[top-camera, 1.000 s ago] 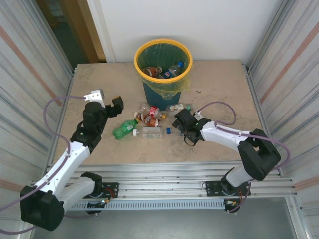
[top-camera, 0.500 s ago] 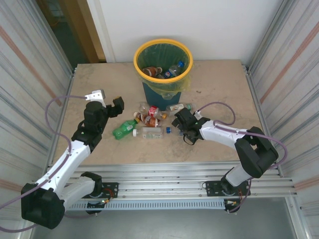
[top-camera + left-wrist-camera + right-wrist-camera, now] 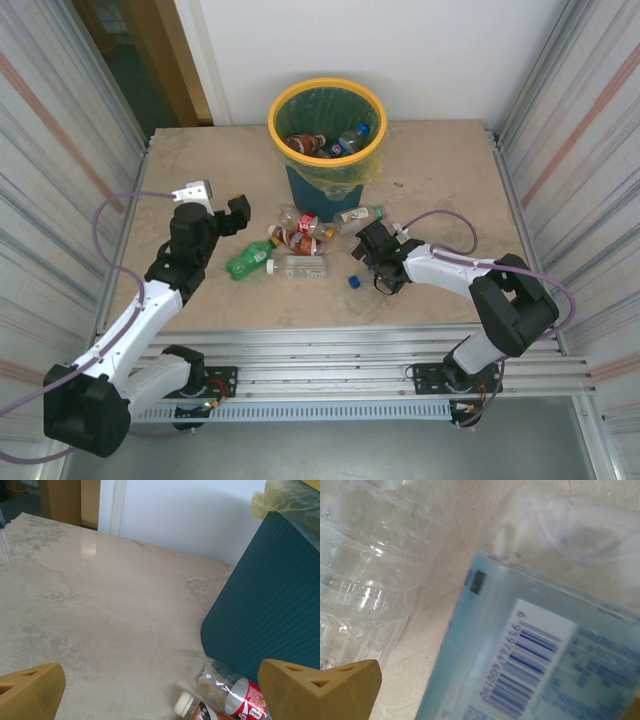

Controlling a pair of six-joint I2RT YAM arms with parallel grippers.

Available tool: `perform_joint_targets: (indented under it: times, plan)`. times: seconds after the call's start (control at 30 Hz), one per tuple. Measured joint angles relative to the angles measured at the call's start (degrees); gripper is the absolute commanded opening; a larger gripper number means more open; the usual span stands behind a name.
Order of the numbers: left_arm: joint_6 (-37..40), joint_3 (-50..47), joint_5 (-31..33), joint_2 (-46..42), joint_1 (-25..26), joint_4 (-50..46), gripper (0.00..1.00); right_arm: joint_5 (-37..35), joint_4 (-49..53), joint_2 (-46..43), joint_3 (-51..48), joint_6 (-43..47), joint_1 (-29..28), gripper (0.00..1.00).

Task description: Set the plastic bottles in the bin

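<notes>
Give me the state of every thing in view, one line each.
bin: upright, bag-lined, bottles inside
green bottle: lying on the table
clear white-labelled bottle: lying on the table
red-labelled bottle: lying near the bin
blue-labelled bottle: at the right gripper, grip unclear
left gripper: open, empty

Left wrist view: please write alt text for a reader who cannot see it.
The teal bin rises at the right of a beige table, a crushed red-labelled bottle lying by its base. The tan fingertips of the left gripper sit wide apart in the bottom corners.
</notes>
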State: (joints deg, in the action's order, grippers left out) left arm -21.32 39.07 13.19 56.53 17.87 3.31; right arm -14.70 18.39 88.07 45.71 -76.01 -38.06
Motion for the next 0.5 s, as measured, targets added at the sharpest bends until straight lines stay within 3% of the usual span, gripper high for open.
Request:
perform_joint_targets:
  times: [0.2, 0.5]
  plan:
    - [-0.28, 0.00, -0.11, 0.04, -0.31, 0.00, 0.99, 0.00, 0.20, -0.57, -0.37, 0.17, 0.24, 0.94]
    - [-0.92, 0.00, -0.09, 0.04, -0.31, -0.02, 0.99, 1.53, 0.04, -0.52, -1.22, 1.44, 0.22, 0.68]
